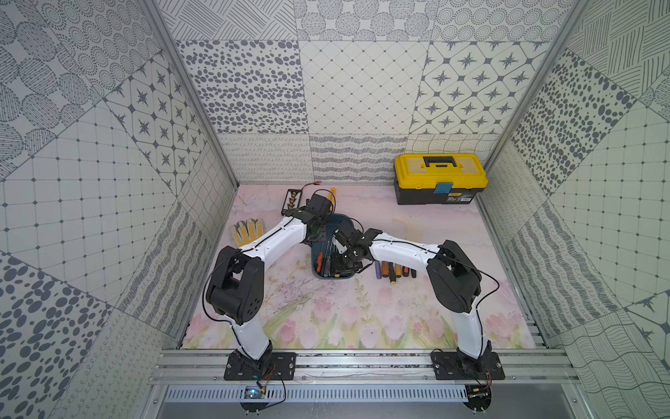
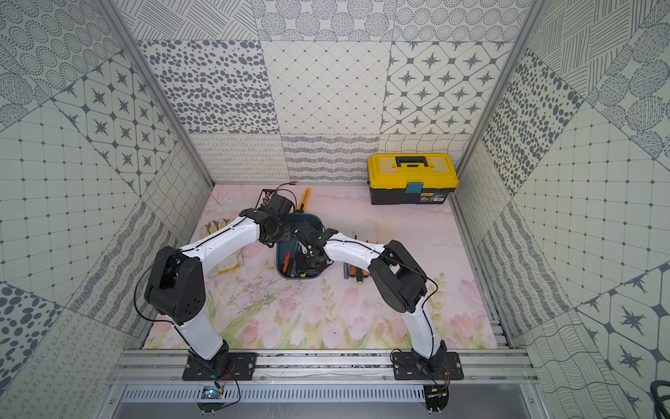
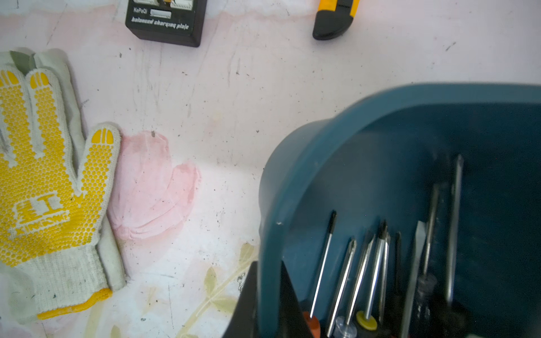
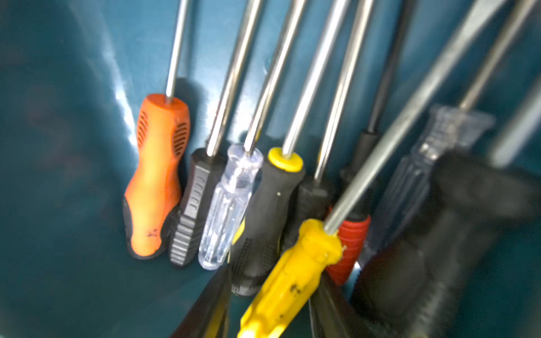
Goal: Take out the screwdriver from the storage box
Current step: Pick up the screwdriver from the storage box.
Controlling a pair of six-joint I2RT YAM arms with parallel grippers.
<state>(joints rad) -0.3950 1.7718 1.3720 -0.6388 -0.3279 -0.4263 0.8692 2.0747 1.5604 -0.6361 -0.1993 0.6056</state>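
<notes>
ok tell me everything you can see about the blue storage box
The storage box is a shallow, lidless bin of dark teal-blue glossy plastic with a rolled rim and rounded corners. It sits on the floral mat mid-table, in both top views partly hidden under the two arms. Screwdrivers lie inside side by side, handles gathered at the near end. The left gripper is shut on its side wall; the right gripper reaches inside around a yellow handle.

Fingers (image 3: 288,304) astride storage box (image 3: 292,164) rim
</notes>
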